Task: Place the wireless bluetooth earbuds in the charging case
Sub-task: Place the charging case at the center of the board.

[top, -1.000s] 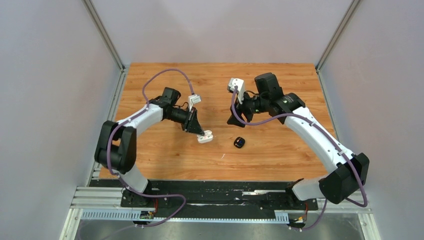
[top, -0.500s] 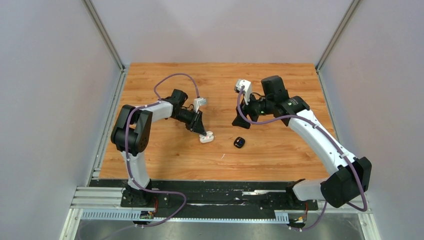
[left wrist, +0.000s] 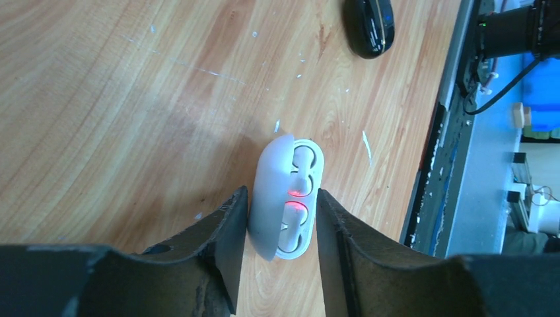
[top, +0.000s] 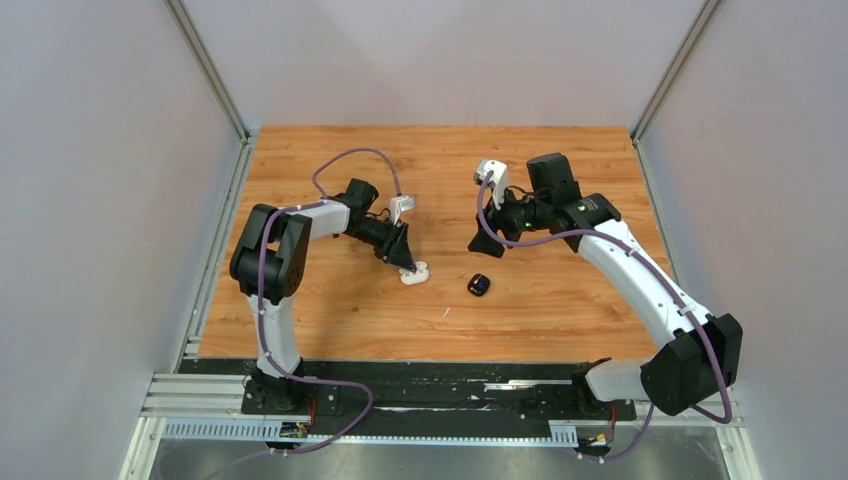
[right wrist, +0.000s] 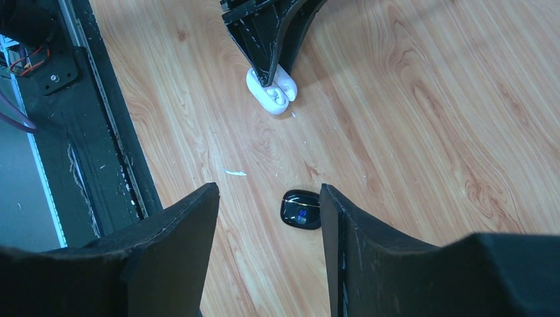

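Your left gripper [left wrist: 280,199] pinches the white charging case [left wrist: 294,246] across its width, one jaw on the half-lowered lid [left wrist: 267,191] and the other on the base. The white earbuds [left wrist: 302,173] sit in their wells between the jaws, red lights glowing. To shut the lid, I judge you should squeeze slowly and squarely, or the rounded shell may squirt out past the fingertips. Your right gripper [right wrist: 269,191] hangs spread wide, with the black case [right wrist: 302,209] on the table [right wrist: 409,99] below its gap.
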{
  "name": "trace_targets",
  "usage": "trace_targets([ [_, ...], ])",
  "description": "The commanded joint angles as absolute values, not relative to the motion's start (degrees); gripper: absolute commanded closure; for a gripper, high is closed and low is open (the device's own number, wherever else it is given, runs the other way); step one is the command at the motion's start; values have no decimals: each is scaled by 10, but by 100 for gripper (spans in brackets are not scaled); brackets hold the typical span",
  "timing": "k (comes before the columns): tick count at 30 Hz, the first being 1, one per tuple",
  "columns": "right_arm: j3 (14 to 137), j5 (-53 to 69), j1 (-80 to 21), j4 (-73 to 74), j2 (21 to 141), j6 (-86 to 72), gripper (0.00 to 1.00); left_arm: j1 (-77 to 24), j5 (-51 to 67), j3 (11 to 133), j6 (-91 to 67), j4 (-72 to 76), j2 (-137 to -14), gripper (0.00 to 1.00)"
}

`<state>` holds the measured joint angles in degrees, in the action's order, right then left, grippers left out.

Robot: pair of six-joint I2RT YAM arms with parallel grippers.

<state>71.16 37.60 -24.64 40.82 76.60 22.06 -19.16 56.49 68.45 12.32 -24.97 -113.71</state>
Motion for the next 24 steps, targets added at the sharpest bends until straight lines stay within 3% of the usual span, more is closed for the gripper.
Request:
trace_targets([
  [1,706,389,-239,384,752,208,43,-196,625,686,136,-225,-1137,49],
  [7,700,391,-234,378,753,203,43,-196,644,674,126,-203,-1123,46],
  [17,692,394,-231,368,752,198,42,-231,569,629,162,-165,-1066,46],
  [24,687,398,-228,366,751,195,42,-267,501,614,216,-169,-1040,37],
])
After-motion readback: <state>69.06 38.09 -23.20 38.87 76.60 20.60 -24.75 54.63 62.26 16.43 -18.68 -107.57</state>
